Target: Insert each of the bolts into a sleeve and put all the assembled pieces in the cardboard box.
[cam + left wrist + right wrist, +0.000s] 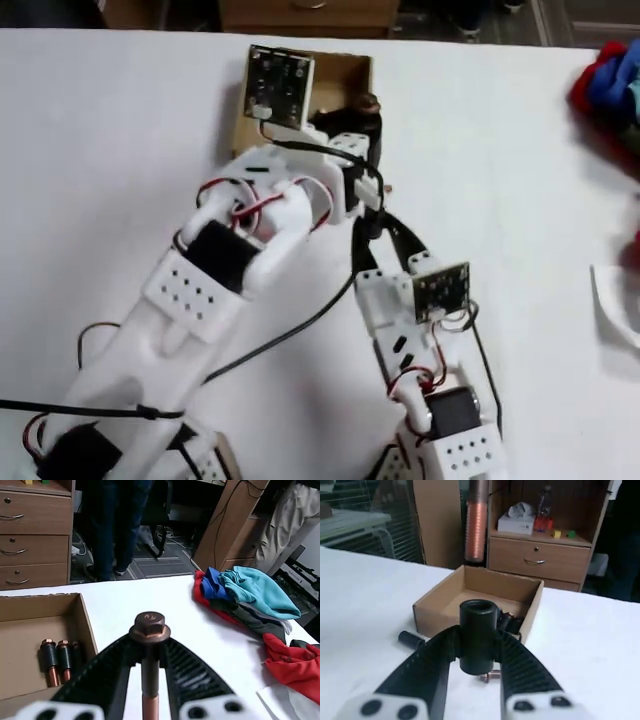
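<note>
My left gripper point(149, 642) is shut on a copper bolt point(149, 626), gripping its shank just under the hex head. In the high view this gripper point(364, 120) hangs at the right edge of the cardboard box point(345, 68). My right gripper point(479, 647) is shut on a black sleeve point(479, 630), held upright with its hole facing up. The bolt's threaded shank point(476, 527) hangs above and beyond the sleeve, apart from it. Inside the box point(30, 630) lie assembled pieces point(56, 660). In the high view the right gripper point(371, 230) sits just in front of the left one.
A loose black sleeve point(411, 639) lies on the table beside the box point(435, 605), and a loose bolt point(490, 677) lies behind the held sleeve. Coloured cloths point(250, 592) are piled at the table's far right point(605, 85). A white object point(612, 305) sits at the right edge.
</note>
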Controlling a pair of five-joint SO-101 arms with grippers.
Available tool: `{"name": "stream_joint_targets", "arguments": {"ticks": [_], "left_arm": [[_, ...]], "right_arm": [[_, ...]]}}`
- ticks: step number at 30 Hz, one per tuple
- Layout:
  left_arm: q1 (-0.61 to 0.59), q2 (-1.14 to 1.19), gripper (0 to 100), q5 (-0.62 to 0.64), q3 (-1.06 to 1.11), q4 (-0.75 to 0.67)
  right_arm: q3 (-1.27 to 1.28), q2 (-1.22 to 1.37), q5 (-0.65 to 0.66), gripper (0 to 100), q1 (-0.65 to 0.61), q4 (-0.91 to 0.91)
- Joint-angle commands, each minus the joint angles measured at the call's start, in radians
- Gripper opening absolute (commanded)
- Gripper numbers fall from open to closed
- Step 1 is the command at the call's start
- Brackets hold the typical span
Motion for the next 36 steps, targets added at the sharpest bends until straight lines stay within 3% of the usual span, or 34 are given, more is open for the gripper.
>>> {"name": "stream_joint_targets", "arguments": {"ticks": [1, 7, 18, 24, 28, 36], "left_arm": [[0.023, -0.037, 2, 0.005, -0.001, -0.02], [0.078, -0.028, 2, 0.005, 0.079, -0.021], [0.075, -0.035, 2, 0.005, 0.104, -0.012], [0.083, -0.037, 2, 0.003, 0.173, 0.074], [0.083, -0.037, 2, -0.068, 0.202, 0.14], [0.112, -0.037, 3, -0.078, 0.197, 0.144]], "right_arm": [[0.0, -0.004, 0.009, 2.0, -0.002, -0.021], [0.018, -0.002, 0.009, 2.0, -0.001, -0.028], [0.018, -0.002, 0.009, 2.0, -0.001, -0.025], [0.018, -0.002, 0.008, 2.0, 0.038, -0.028], [0.018, -0.002, 0.006, 2.0, 0.058, -0.028], [0.018, -0.002, 0.006, 2.0, 0.058, -0.028]]}}
